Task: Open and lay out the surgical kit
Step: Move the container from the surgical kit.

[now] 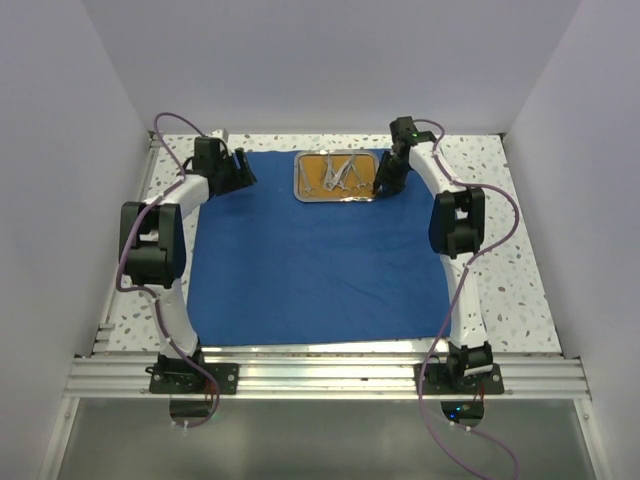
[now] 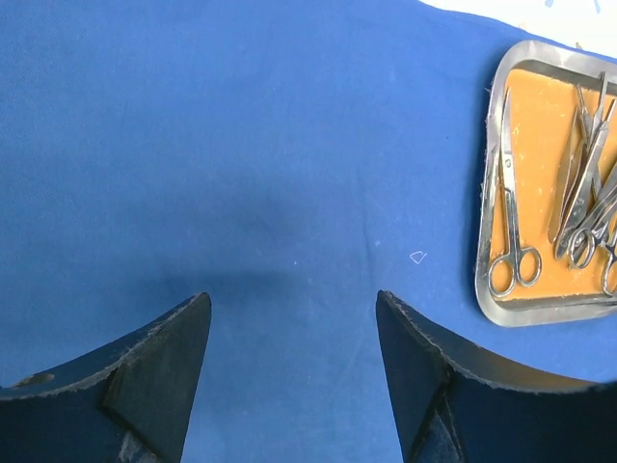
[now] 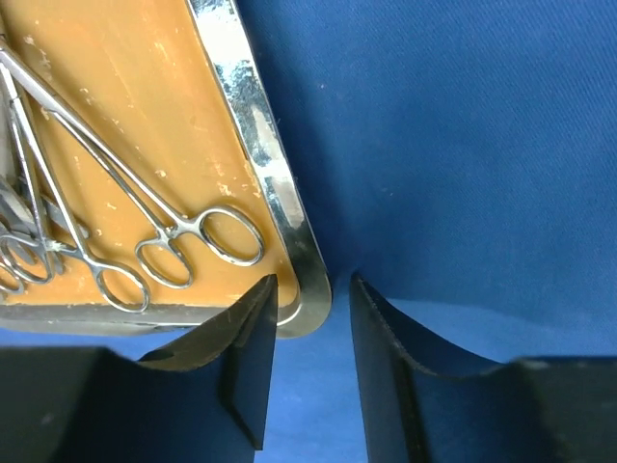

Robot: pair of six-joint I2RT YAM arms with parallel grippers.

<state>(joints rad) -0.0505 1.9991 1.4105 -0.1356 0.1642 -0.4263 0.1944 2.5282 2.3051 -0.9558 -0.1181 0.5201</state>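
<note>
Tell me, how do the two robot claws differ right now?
The left gripper stands wide open over bare blue cloth; the right gripper shows a narrower gap. The left gripper has nothing between its fingers, while the right gripper straddles a corner of the steel tray without clamping it. Both are open and hold nothing.

No legible text, labels, brands or numbers in any view. Blue cloth wrap (image 1: 310, 260), steel tray (image 3: 260, 145), scissors (image 2: 508, 207): all unmarked, as far as visible. Tiny white mark (image 2: 417, 257) on the cloth, unreadable.
</note>
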